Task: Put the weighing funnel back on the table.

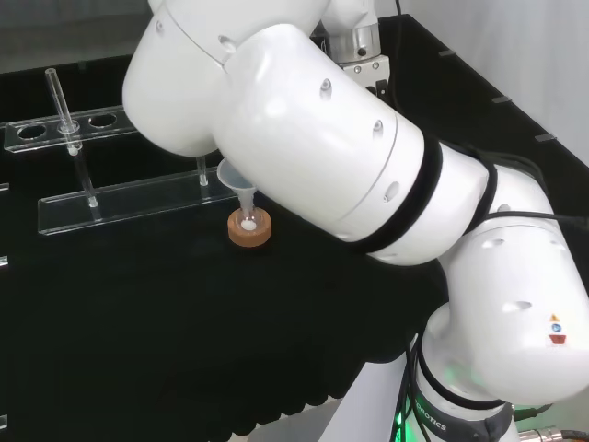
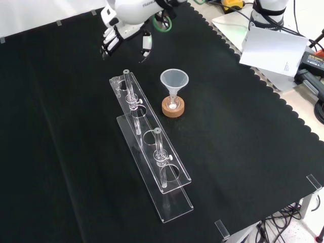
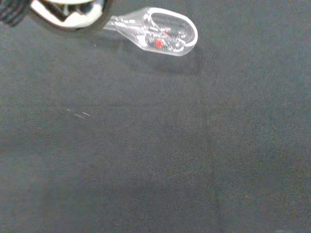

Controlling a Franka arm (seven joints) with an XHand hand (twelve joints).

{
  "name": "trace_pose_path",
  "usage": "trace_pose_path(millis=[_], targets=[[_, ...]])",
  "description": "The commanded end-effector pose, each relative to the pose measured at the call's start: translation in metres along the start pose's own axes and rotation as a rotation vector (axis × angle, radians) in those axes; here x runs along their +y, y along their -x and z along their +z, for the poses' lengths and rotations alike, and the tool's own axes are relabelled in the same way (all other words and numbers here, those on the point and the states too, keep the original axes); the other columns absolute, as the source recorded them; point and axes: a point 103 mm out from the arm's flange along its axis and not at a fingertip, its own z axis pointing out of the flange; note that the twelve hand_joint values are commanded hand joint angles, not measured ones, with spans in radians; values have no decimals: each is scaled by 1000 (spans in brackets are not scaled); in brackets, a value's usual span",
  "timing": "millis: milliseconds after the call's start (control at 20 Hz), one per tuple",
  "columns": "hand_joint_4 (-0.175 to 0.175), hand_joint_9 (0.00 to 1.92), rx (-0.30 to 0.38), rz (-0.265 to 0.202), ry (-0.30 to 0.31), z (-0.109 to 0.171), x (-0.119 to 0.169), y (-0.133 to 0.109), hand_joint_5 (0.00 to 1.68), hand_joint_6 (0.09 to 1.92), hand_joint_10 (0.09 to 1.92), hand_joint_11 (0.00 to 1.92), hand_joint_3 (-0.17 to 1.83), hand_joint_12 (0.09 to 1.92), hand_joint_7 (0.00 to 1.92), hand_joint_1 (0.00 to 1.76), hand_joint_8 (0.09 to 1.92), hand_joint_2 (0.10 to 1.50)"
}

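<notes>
Black-cloth bench: long clear acrylic rack w/ upright glass tubes lies on it; round cork ring just beside rack, front view's right.

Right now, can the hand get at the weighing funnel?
Probably yes: in the wrist view the weighing funnel sits right at the hand, bare cloth around it; the rack and the funnel stand apart in the front view.

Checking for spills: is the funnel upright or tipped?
Upright: the funnel stands mouth up, stem in the flask on the cork ring.
</notes>
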Motion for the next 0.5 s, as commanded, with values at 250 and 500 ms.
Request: trace_pose_path(millis=[250,500], targets=[[-5,380,43,-19,54,-20,-49,-14,309,87,678,250,560,1372,106,809,658,625],[-4,394,35,-27,82,-35,-76,-20,322,87,657,261,553,1361,116,807,647,629]])
